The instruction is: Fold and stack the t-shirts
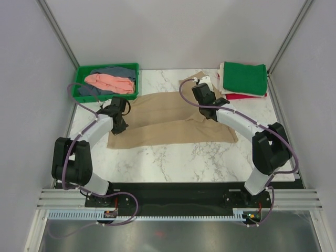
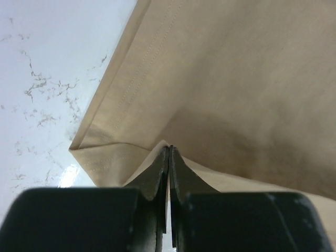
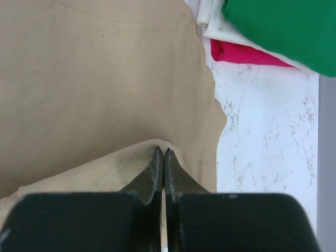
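A tan-beige t-shirt lies spread across the middle of the marble table. My left gripper is shut on the shirt's left edge; in the left wrist view my gripper pinches a lifted fold of the tan cloth. My right gripper is shut on the shirt's right part; in the right wrist view my gripper pinches a stitched hem of the tan cloth. A folded dark green shirt lies on a red one at the back right.
A green plastic tray at the back left holds a salmon pink shirt and a grey-blue shirt. A white cloth shows between the green shirt and red shirt. Grey walls enclose the table.
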Controlling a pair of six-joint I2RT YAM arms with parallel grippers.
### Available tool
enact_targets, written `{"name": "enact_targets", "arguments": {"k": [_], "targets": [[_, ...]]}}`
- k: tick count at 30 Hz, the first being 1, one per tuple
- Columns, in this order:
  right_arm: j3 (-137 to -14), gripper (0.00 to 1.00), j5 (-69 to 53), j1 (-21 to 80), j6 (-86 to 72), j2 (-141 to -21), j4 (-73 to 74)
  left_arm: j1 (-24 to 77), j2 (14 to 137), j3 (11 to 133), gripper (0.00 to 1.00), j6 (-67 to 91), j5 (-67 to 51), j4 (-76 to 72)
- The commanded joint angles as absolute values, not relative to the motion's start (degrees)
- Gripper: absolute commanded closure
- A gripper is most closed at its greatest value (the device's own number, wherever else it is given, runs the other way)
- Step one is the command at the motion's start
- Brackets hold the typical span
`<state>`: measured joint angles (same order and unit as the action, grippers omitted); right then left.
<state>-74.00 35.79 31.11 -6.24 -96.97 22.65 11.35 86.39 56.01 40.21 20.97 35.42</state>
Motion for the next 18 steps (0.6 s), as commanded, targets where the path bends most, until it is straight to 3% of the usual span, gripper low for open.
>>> {"name": "enact_targets", "arguments": {"k": [1,2,4,7,8,9,10,12,14,18], "targets": [[-77.4,1.00,36.3,30.2,-2.7,-100.4,19.1,10.6,88.2,59.2,0.92,38.3,23.2,34.2],[-77.7,1.00,36.0,30.1,-2.4,-101.2,18.8,10.5,88.5,59.6,0.90,38.1,23.0,34.0],[-79.1,1.00,35.6,29.5,-1.8,-103.4,18.5,10.5,89.6,60.6,0.73,37.9,23.1,33.5],[-81.7,0.94,35.4,28.3,-1.4,-106.0,18.7,9.9,91.0,63.4,0.64,36.0,23.7,33.6],[-82.7,0.88,35.5,27.9,-1.4,-106.7,18.9,9.6,91.1,64.3,0.63,35.8,23.6,33.7],[-85.0,0.59,35.4,26.9,-1.7,-107.8,19.6,8.7,91.3,66.3,0.61,35.8,23.2,34.2],[-86.1,0.39,35.8,26.5,-1.8,-108.2,19.9,8.3,91.2,67.2,0.60,35.7,22.7,35.3],[-89.7,0.16,37.8,25.7,-2.2,-108.9,22.2,8.2,89.5,68.5,0.58,36.1,21.7,36.0],[-91.5,0.07,38.1,24.8,-3.9,-107.9,24.5,8.2,86.0,66.5,0.52,37.0,22.8,35.9],[-85.4,0.04,29.9,22.2,-9.2,-101.9,24.5,7.7,79.6,59.3,0.43,40.6,26.8,35.1]]}}
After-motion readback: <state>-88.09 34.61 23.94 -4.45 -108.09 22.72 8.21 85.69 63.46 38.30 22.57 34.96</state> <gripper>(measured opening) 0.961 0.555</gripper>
